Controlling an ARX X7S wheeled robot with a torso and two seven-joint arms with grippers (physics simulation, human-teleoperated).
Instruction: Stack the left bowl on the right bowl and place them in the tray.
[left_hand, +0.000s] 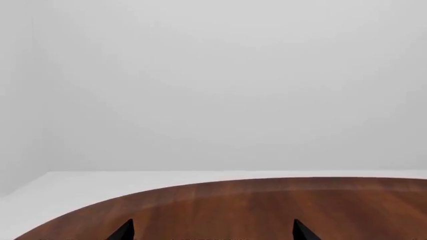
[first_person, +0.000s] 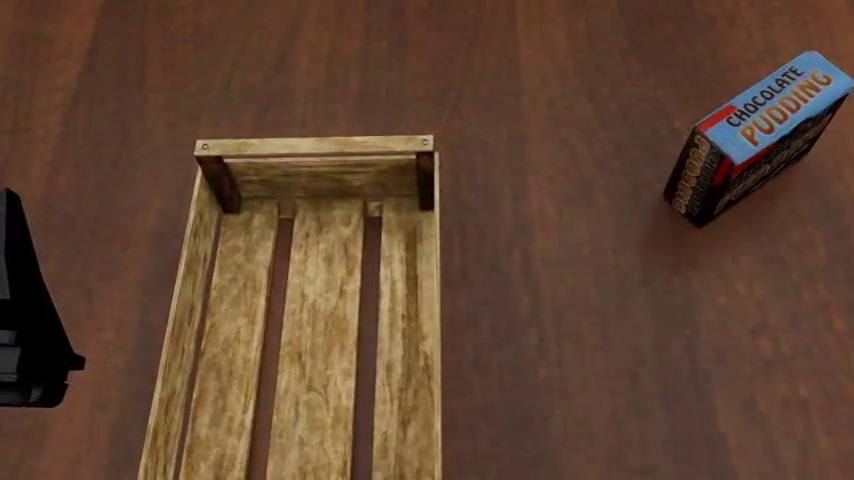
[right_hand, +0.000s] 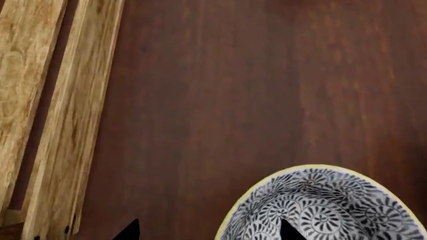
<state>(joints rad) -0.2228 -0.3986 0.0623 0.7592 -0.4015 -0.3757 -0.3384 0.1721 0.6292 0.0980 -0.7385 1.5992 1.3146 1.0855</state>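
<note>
A long pale wooden tray (first_person: 315, 330) with slatted bottom, low sides and darker corner posts lies flat on a dark table. Near its side sits an upright bowl (right_hand: 320, 205), black-and-white patterned inside, yellow-rimmed.

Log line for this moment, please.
tray: empty | bowl: on table beside tray, under right gripper, open | left gripper: open, empty

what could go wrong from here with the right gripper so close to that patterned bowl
The right gripper hangs over the bowl with one fingertip above its rim, so coming down could nudge or tip it instead of gripping. The tray wall lies close beside it on the table; a pushed bowl might knock against it.
</note>
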